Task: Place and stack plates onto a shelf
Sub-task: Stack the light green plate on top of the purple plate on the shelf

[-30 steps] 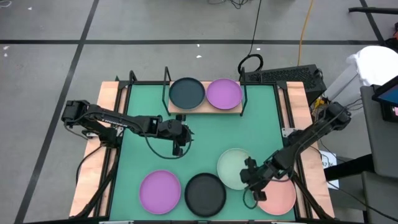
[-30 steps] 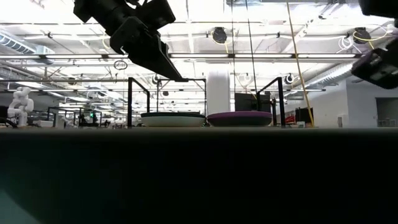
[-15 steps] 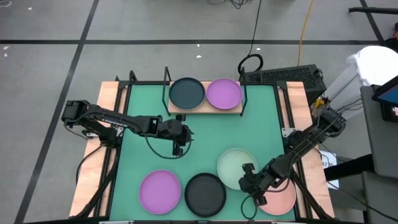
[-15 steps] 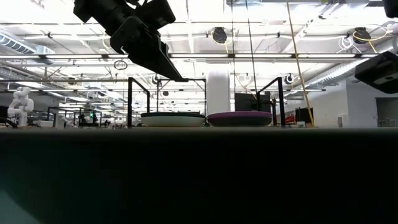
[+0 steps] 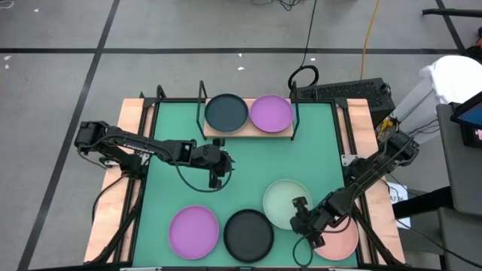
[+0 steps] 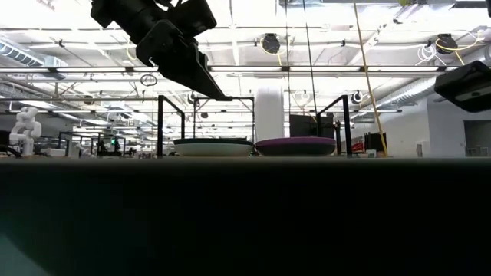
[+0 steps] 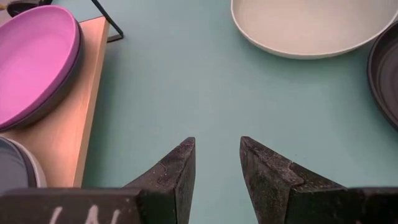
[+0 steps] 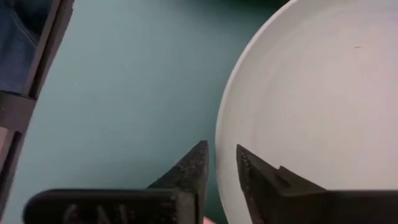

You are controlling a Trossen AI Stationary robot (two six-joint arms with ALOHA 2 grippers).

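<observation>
Straddling pale mint plate (image 8: 311, 112) rim, right hand (image 8: 221, 165) (salmon plate (image 5: 339, 239) beside)

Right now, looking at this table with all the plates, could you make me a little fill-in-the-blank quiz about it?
1. On the shelf, beside the dark plate, sits a ____ plate.
2. The right gripper is at the rim of the pale ____ plate.
3. The black plate lies between the salmon pink plate and a ____ plate.

Missing: purple; mint; purple
</observation>
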